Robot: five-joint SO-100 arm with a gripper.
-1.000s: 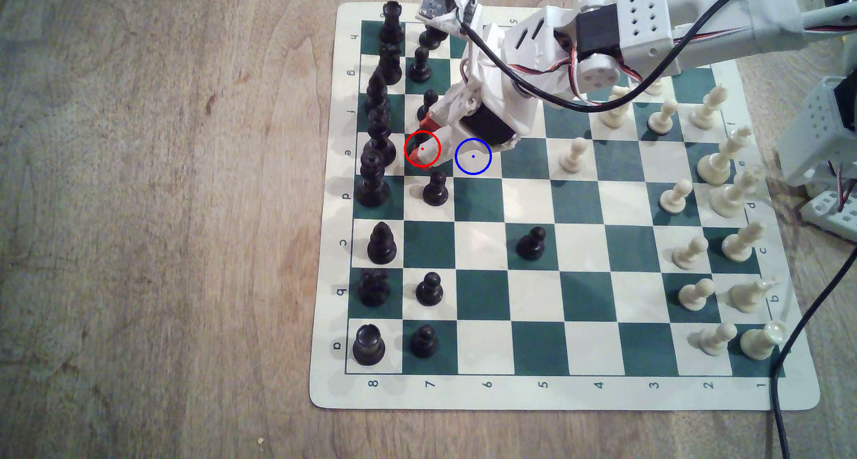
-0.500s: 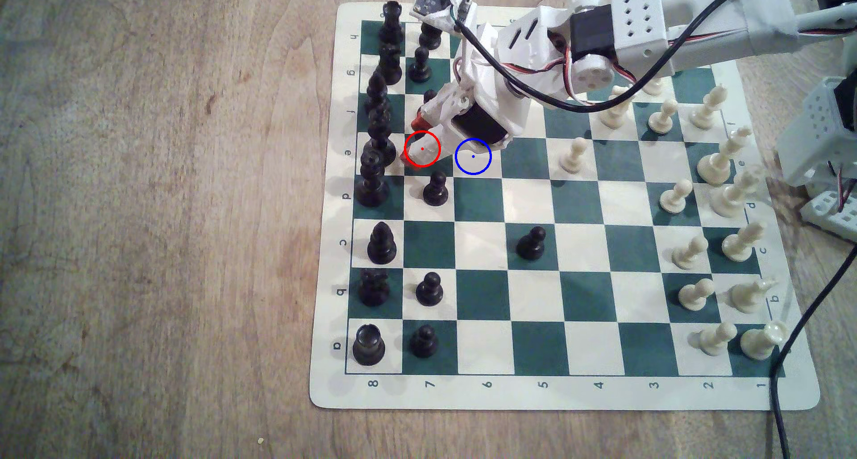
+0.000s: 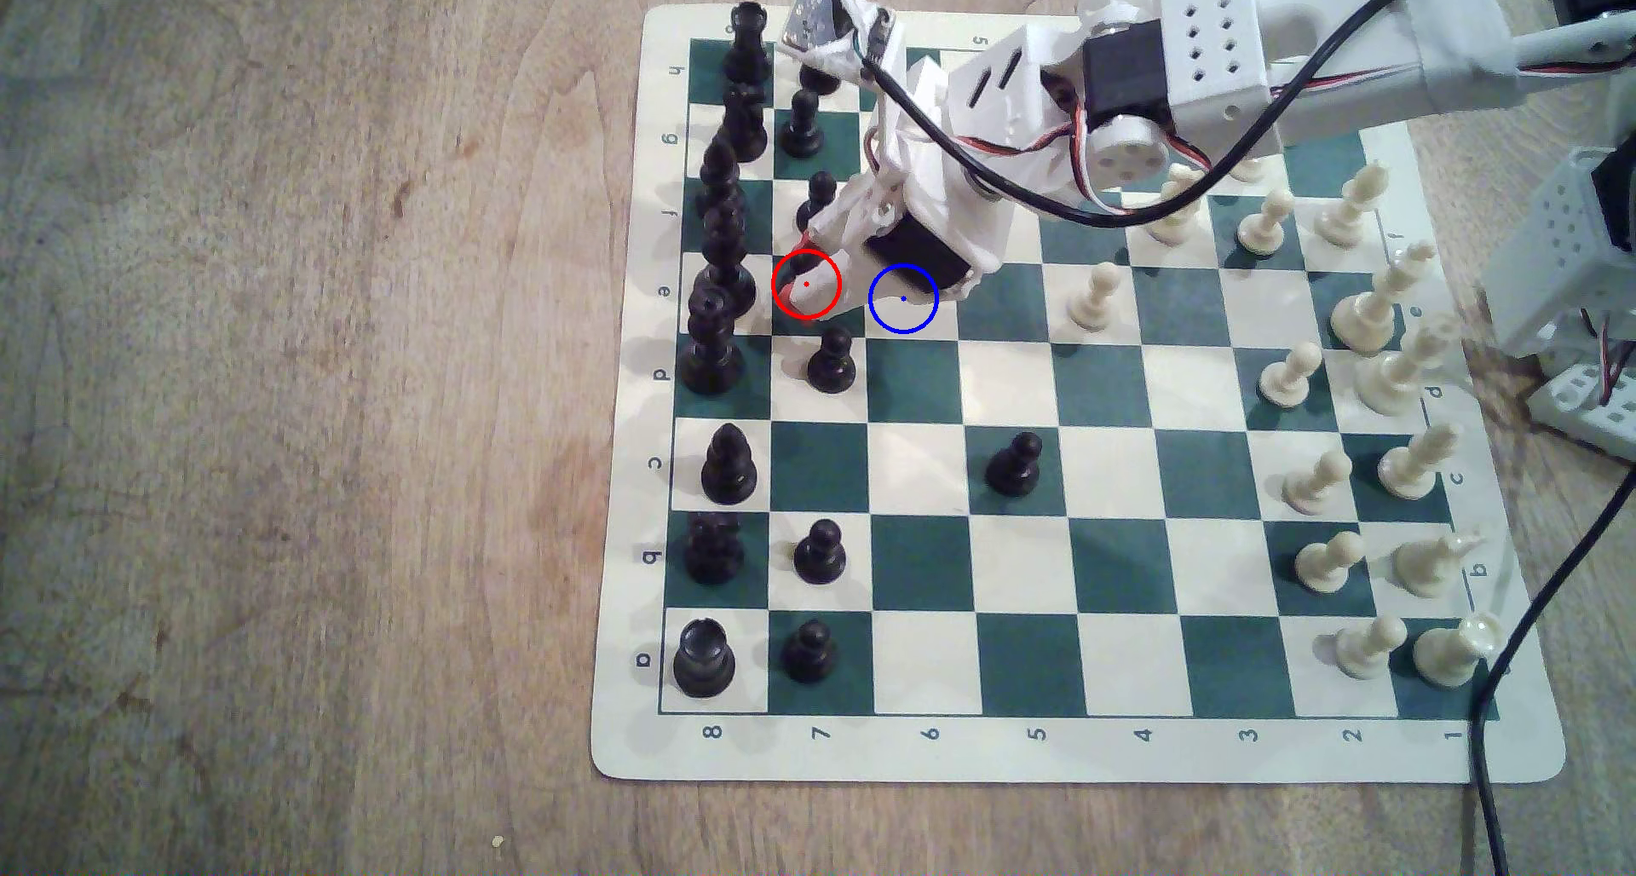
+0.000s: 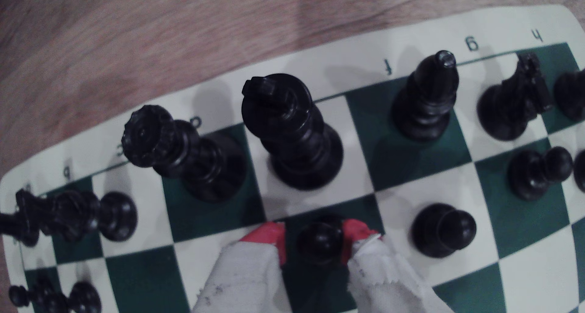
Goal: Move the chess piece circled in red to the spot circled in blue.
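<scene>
Pawn (image 4: pixel 320 240) stands upright between the tool's (image 4: pixel 313 243) fingers.

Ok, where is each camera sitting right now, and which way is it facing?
Exterior view: off the arm, high above the table, looking steeply down on the chessboard; the white arm comes in from this view's upper right, gripper at the red ring.
Wrist view: on the wrist, looking down past the red-tipped fingers toward the black back row; they flank the ringed pawn.
Shared: the gripper and the black king.
</scene>
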